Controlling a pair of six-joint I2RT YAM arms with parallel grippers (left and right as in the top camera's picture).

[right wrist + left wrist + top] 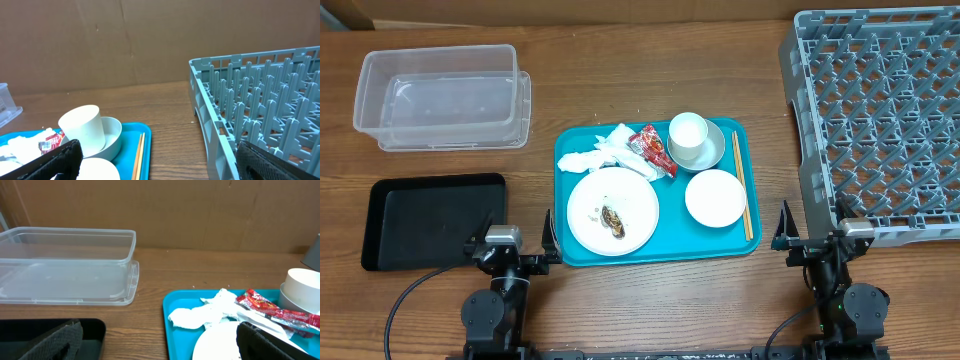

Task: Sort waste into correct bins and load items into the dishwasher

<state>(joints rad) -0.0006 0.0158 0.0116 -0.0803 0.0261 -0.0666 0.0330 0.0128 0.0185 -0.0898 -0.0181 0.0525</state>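
Both my left gripper and my right gripper hovered wide and empty near the teal tray, since its plate, napkin and wrapper lay unsorted.

Wooden table bears tub, black tray, teal tray, rack.

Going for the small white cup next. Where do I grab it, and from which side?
Take the small white cup by its rim, one finger inside, one outside, coming from above with the right gripper. It stands mouth-up in the saucer-bowl, whose wall likely blocks a low side grip.
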